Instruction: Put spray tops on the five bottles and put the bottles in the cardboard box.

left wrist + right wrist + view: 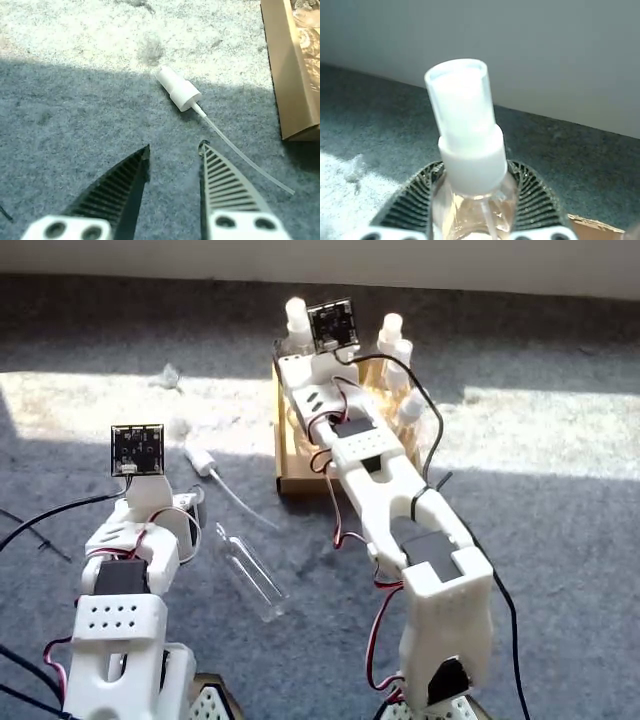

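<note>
A loose white spray top (177,91) with a long thin tube lies on the grey carpet just ahead of my left gripper (172,147), which is open and holds nothing. A clear bottle without a top (250,570) lies on its side between the two arms. My right gripper (475,167) is shut on a clear bottle (470,210) fitted with a spray top (465,125), held upright at the far left corner of the cardboard box (283,445). Three more capped bottles (398,350) stand in the box's right side.
The box's brown wall (290,70) rises to one side of the loose spray top. Small white scraps (165,375) lie on the sunlit carpet at the far left. Black cables (40,515) trail beside the left arm's base.
</note>
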Controlling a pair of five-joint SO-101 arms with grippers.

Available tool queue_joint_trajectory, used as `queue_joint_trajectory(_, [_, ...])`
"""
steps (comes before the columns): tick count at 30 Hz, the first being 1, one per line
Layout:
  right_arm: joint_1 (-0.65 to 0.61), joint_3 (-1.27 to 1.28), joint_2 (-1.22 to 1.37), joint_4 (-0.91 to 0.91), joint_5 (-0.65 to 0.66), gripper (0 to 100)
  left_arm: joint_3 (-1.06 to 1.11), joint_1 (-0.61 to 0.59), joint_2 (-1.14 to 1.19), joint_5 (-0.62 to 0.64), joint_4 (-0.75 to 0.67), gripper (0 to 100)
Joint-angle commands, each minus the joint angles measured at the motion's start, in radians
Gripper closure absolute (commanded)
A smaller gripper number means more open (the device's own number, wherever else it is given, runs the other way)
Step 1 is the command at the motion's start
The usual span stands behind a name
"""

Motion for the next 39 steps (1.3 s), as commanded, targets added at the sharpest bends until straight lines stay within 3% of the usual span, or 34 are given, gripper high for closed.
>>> queue_joint_trajectory(1, [-0.012,-0.005,-0.015,0.031,0.006,89.4,-0.005,-0.005,-0.012,-0.006,-0.021,85])
queue_joint_trajectory(22, [-0.012,-0.004,-0.015,0.039,0.008,87.2,-0.005,-0.005,-0.012,-0.006,-0.021,85])
queue_joint_trajectory(27, [-0.013,0.021,-0.016,0.039,0.006,78.9,-0.005,-0.007,-0.012,-0.006,-0.021,85])
queue_joint_trajectory(39, [-0.022,0.027,-0.016,0.039,0.006,78.5,-0.005,-0.007,-0.012,-0.006,-0.021,85])
